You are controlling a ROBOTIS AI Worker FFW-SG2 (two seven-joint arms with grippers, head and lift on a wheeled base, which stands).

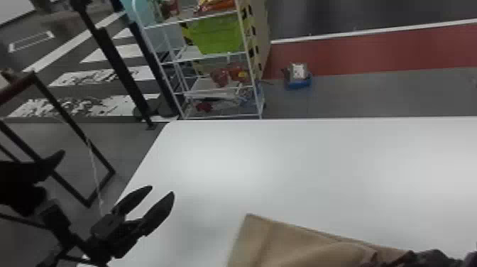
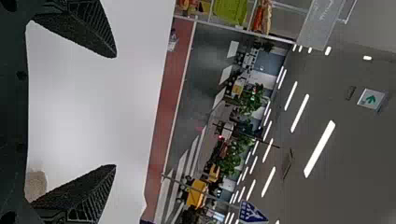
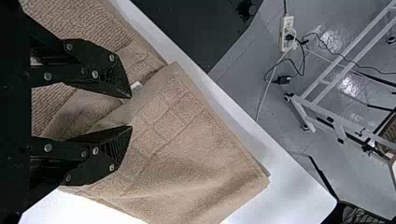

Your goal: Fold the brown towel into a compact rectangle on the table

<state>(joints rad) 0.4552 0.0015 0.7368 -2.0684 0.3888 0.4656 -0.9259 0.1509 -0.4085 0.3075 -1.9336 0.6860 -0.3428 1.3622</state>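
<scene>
Surface: white, under both pairs of jaws; surface gives the cloth a flat backing, so folds can be pressed down once made. Its edge runs past the towel, well beyond the right jaws' tips.

Towel: brown towel lies on it, partly under the right jaws and spreading out past their tips towards that edge. Well apart from the left jaws in the head view. Layers overlap at angles, so part-folded at best; no compact rectangle. Close to the edge, a careless push could send a corner over.

Flap: checked flap, just past the right jaws' tips, turned over the ribbed part. Its shaded fold shows in the gap between them. My read: that raised lip is why the jaws are there, as it's easier to pinch than flat cloth. Soft stuff, likely to slump or drag the layer below.

Left gripper: left gripper is out over the surface on its own side, jaws spread wide, nothing pinched. Probably kept off the cloth so it doesn't snag the fold, yet free to come in and steady the far side.

Right gripper: right gripper has jaws part-spread, tips apart, pointing along the cloth. No pinch visible; can't tell if the tips touch. Next: close on the lip, top layer only, then square it up.

Tag: white tag, small, just beside one right fingertip. Likely a towel label; could catch in the pinch.
</scene>
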